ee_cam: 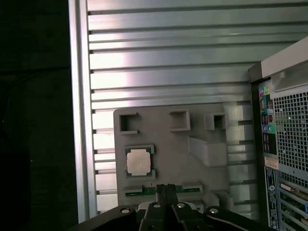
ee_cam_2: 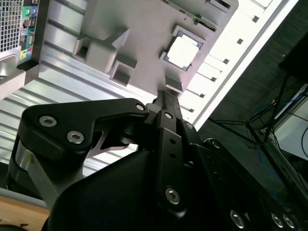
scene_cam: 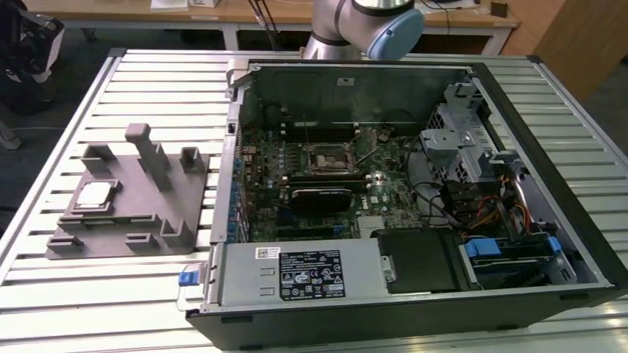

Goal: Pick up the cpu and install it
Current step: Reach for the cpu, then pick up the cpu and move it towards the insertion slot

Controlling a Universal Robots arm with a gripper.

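Aims clenched, empty hand [ee_cam: 166, 190] at holder block [ee_cam: 163, 139], 9 o'clock of computer case [scene_cam: 412, 327] in the exterior view; has yet to lift cpu [ee_cam: 138, 161] or fill socket [scene_cam: 325, 156].

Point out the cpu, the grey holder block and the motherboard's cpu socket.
cpu [ee_cam: 138, 161]: first wrist view, centre of its silver top.
grey holder block [ee_cam: 168, 159]: first wrist view, bare flat face beside the cpu.
cpu socket [scene_cam: 326, 156]: exterior view, middle of the square frame.

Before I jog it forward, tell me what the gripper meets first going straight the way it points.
Probably the grey holder block, at its edge beside the cpu, not the cpu itself; the gripper hangs above it, depth unclear.
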